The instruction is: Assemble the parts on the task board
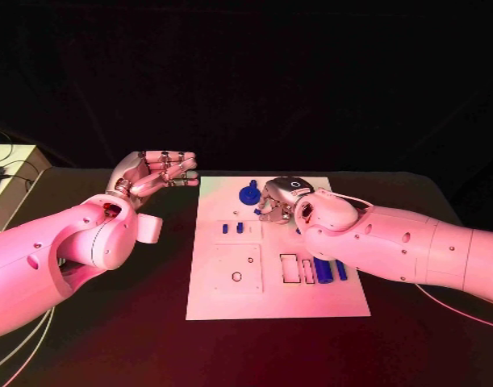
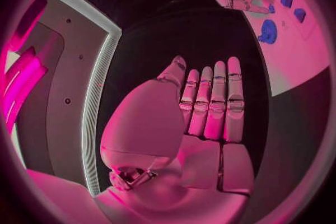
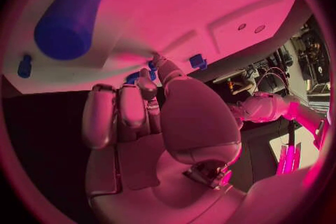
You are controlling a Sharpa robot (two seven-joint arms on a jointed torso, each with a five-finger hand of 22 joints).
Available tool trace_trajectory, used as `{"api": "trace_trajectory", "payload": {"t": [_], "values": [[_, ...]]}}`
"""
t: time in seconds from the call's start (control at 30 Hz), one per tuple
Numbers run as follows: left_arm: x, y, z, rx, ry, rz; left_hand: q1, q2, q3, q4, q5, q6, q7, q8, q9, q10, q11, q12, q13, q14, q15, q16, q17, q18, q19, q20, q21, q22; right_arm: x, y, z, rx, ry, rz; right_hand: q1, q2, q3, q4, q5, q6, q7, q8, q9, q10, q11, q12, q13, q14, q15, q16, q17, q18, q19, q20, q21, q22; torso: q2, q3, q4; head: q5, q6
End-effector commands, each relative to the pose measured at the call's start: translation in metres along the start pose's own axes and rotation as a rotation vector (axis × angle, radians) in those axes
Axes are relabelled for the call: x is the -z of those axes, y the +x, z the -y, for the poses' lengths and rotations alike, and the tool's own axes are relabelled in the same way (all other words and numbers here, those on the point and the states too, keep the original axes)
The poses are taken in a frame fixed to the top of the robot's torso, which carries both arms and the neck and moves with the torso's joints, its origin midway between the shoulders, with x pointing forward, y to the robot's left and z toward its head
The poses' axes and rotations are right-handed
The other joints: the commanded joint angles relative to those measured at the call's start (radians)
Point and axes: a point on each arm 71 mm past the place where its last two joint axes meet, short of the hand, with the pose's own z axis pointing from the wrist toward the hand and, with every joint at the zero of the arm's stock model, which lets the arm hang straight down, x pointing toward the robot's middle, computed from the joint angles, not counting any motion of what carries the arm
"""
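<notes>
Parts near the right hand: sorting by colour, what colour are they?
Blue parts, clearest in the head view.

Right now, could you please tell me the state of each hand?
Left hand: open, fingers straight, holding nothing.
Right hand: low over the task board; a hold cannot be told.

Your left hand point(image 1: 159, 172) is raised at the end of its bent arm, fingers extended side by side, holding nothing. Your right hand point(image 1: 281, 197) points downward from its arm, fingers curled inward; whether they grip anything cannot be determined.
</notes>
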Motion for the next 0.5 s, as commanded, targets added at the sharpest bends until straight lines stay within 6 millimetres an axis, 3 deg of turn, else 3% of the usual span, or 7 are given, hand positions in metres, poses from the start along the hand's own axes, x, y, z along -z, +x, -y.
{"api": "trace_trajectory", "payload": {"t": [0.03,0.5], "values": [[-0.0001,0.0020,0.0006,0.002,0.006,-0.016,-0.002,0.010,-0.001,-0.001,-0.001,0.005,0.001,-0.001,0.000,-0.004,0.004,-0.001,0.001,-0.009,0.001,0.005,-0.002,-0.004,0.001,0.000,0.007,-0.001,0.0005,-0.0005,-0.0007,-0.028,-0.013,0.013,0.007,-0.002,0.003,0.003,0.000,-0.004,-0.001,-0.003,-0.001,-0.002,0.003,0.004,-0.001,0.000,0.003,-0.002,0.002,0.007,0.071,0.006,0.000,0.183,-0.001,-0.0004,0.0008,0.000,0.000],[-0.0001,0.0020,0.0004,0.001,0.005,-0.016,0.000,0.010,-0.002,-0.002,-0.001,0.002,0.002,-0.001,0.000,-0.004,0.004,-0.001,0.001,-0.009,0.001,0.005,-0.002,-0.004,0.001,0.000,0.008,-0.005,0.0017,-0.0038,0.0022,-0.099,-0.031,0.054,0.009,0.014,0.005,-0.007,0.039,-0.001,-0.003,-0.004,-0.003,-0.001,0.001,0.016,-0.002,0.001,0.002,-0.001,0.005,0.006,0.071,0.005,0.003,0.184,0.000,-0.0019,0.0026,0.001,-0.002]]}}
